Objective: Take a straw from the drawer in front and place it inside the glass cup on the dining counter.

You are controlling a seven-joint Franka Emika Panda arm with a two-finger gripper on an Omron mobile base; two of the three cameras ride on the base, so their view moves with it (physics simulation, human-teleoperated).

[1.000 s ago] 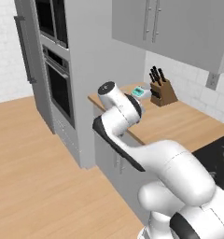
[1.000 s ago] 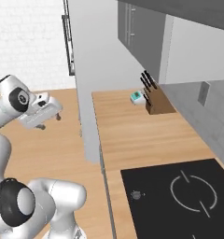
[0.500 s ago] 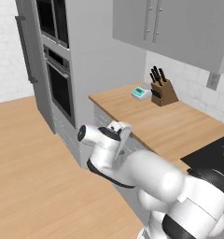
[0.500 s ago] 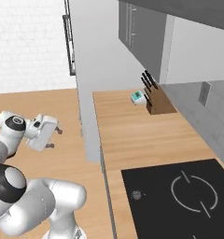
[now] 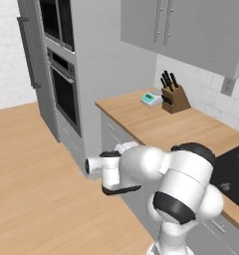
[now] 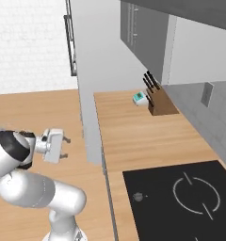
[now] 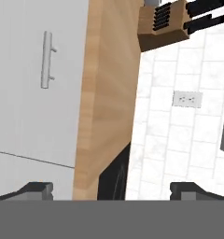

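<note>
My gripper [image 6: 66,147] is open, with nothing between its fingers. It hangs low in front of the grey cabinets, below the edge of the wood counter [image 6: 133,136]. In the hand view, which is rolled sideways, its fingertips [image 7: 37,188] point at a shut light grey drawer [image 7: 20,74] with a bar handle [image 7: 47,60] under the counter edge [image 7: 102,93]. In the left base view my white arm [image 5: 156,169] covers most of that cabinet front, and a drawer front [image 5: 109,130] shows just above it. The straw, the glass cup and the dining counter are out of view.
A knife block [image 5: 174,97] and a small teal device [image 5: 151,99] stand at the back of the counter. A black cooktop [image 6: 181,197] lies on the near counter. A tall oven tower [image 5: 64,89] stands to the left, with open wood floor [image 5: 37,189] before it.
The arm has swung down from counter height to the level of the drawer fronts. The gripper has stayed open.
</note>
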